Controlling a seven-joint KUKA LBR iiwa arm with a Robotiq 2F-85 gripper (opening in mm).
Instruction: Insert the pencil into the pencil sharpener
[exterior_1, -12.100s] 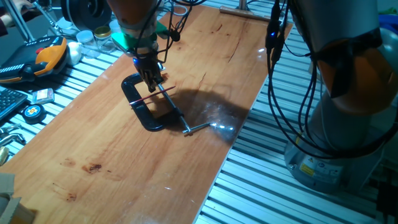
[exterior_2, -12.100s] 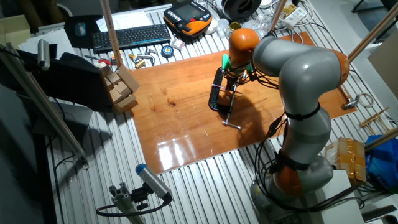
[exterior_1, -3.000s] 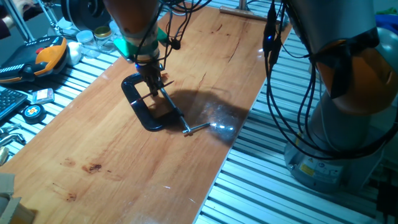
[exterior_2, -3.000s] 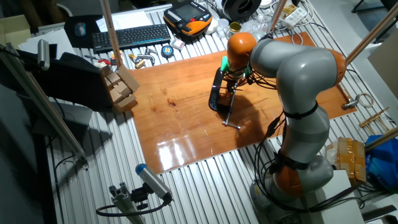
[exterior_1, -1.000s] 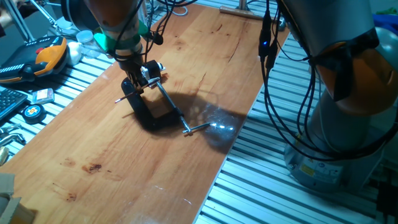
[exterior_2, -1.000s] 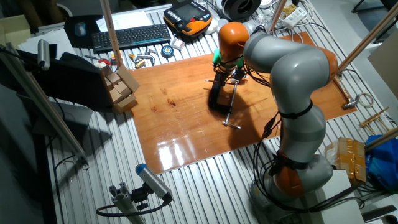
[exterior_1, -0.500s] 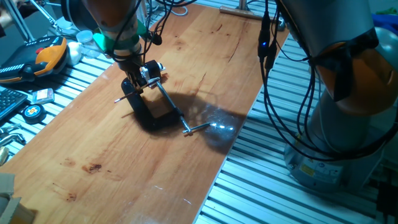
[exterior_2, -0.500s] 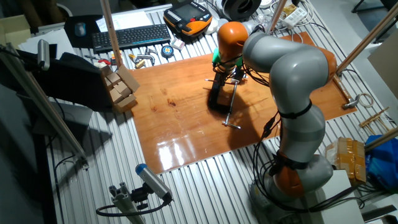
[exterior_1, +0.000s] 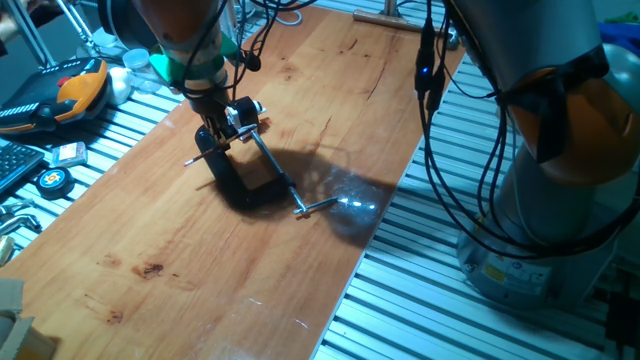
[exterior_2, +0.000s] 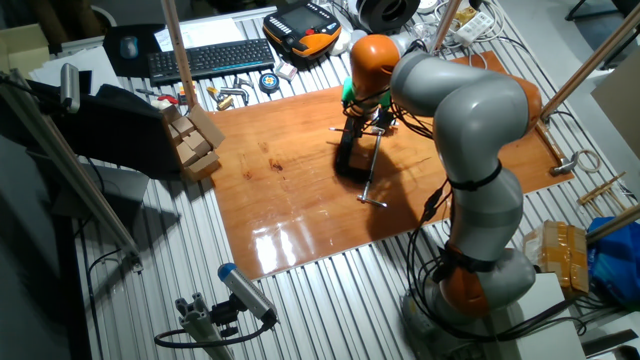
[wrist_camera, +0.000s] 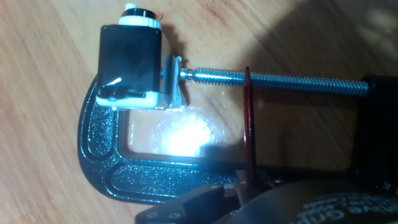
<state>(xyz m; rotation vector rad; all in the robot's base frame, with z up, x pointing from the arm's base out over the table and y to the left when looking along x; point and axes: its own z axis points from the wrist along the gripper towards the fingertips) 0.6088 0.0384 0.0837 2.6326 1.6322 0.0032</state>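
Note:
The pencil (wrist_camera: 249, 124) is a thin red stick pinned between the fingers of my gripper (wrist_camera: 249, 185), which is shut on it. Its dark tip lies across the clamp's threaded screw rod (wrist_camera: 280, 79). The pencil sharpener (wrist_camera: 132, 61), a small black block with pale edges, sits in the jaw of the black C-clamp (wrist_camera: 102, 155), left of the pencil tip in the hand view. From one fixed view, the gripper (exterior_1: 212, 142) hovers over the clamp (exterior_1: 240, 188), the pencil (exterior_1: 196, 157) juts out to the left, and the sharpener (exterior_1: 245, 108) is just right of it.
The clamp's steel screw and handle (exterior_1: 300, 208) stretch toward the board's right edge. A keyboard (exterior_2: 205, 58), an orange handheld unit (exterior_2: 305, 25), tools and small wooden blocks (exterior_2: 195, 140) crowd the bench beyond the wooden board (exterior_1: 150, 270). Cables (exterior_1: 435, 70) hang near the arm.
Since three seconds ago the gripper has carried the pencil leftward, to the sharpener end of the clamp. Over the last second nothing has visibly moved.

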